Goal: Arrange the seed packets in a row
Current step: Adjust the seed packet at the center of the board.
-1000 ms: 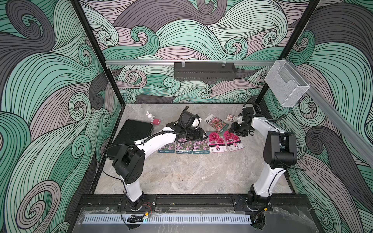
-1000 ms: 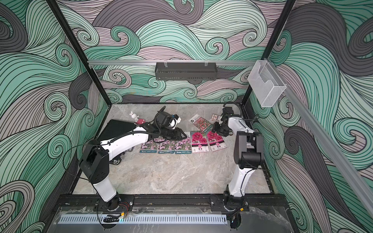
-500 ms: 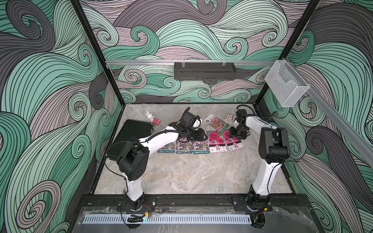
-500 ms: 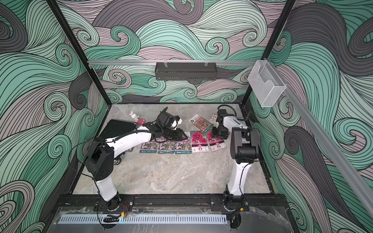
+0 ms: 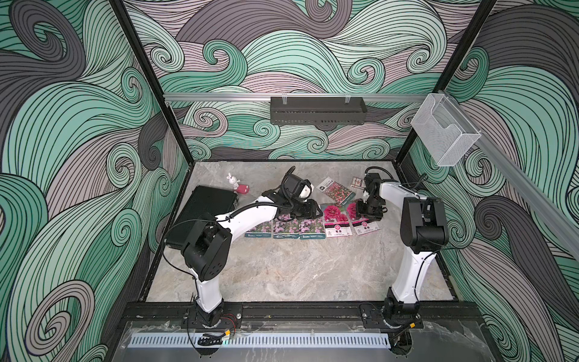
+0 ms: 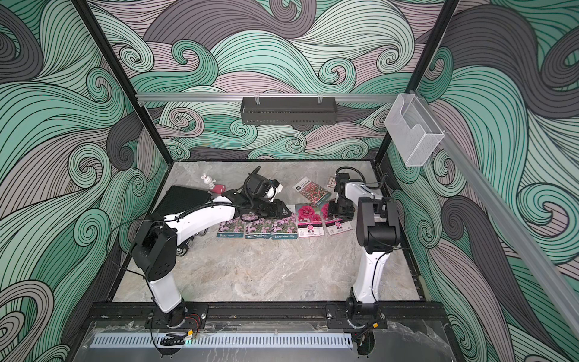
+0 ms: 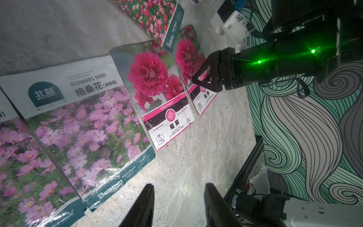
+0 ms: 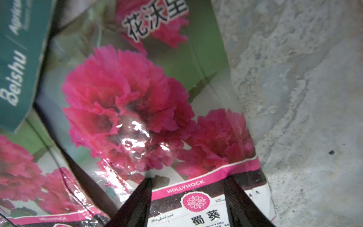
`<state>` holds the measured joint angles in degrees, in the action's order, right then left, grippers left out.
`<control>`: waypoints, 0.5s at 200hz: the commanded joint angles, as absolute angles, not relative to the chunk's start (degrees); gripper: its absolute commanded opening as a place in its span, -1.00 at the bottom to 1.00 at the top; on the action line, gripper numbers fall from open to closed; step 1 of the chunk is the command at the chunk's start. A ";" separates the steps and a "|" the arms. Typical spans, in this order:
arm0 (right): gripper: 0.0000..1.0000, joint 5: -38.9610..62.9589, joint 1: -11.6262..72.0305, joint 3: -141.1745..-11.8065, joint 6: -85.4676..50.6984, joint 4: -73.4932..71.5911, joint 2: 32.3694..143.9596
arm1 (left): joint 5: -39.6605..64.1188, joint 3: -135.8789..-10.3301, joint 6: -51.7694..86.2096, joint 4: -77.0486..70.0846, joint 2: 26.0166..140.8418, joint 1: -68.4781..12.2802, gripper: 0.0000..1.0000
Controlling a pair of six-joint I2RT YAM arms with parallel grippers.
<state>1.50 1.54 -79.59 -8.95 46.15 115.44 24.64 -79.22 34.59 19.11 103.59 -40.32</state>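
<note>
**Clerk:** Item one, seed packets. Count and location?

**Checker:** Six, all flat on the marble table (image 5: 282, 275). Five stood in a row. From the left arm's side these were the left purple packet (image 5: 258, 230), middle purple packet (image 5: 285, 228) and right purple packet (image 5: 311, 228), edge to edge. Next came the inner magenta packet (image 5: 335, 219), then the outer magenta packet (image 5: 365, 226), which was slightly tilted. The sixth, the red-pink mix packet (image 5: 336, 191), lay askew behind the row. Its teal end lapped over the tops of both magenta packets.

**Clerk:** Item two, containers?

**Checker:** Two, both wall-mounted. A black perforated tray (image 5: 318, 110) hung on the back rail, and a mesh holder (image 5: 445, 134) on the side rail. The contents of either could not be made out in the top views.

**Clerk:** Item three, tools?

**Checker:** The left gripper (image 7: 179, 184) had its fingers spread with nothing between them. It was raised over bare table, just beside the right purple packet. The right gripper (image 8: 187, 182) also had its fingers apart. It pointed down at the outer magenta packet with its tips at the surface. Whether it actually touched, I could not tell.

**Clerk:** Sundries?

**Checker:** A black ribbed slab (image 5: 206, 213) lay at the left edge. A white rabbit figure (image 5: 232, 180) stood behind it. A small patterned box (image 5: 357, 182) sat beside the mix packet.
</note>
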 commanded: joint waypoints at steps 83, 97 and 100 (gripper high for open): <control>0.23 4.46 1.77 -75.07 -14.82 46.80 114.69 | 23.82 -76.64 35.77 18.42 97.80 -40.79 -0.14; 0.23 4.27 1.76 -74.54 -15.02 46.84 114.18 | 23.82 -76.43 35.68 18.48 97.57 -40.83 -0.14; 0.23 4.28 1.81 -74.33 -15.03 46.85 114.05 | 23.83 -76.42 35.73 18.47 97.48 -40.82 -0.13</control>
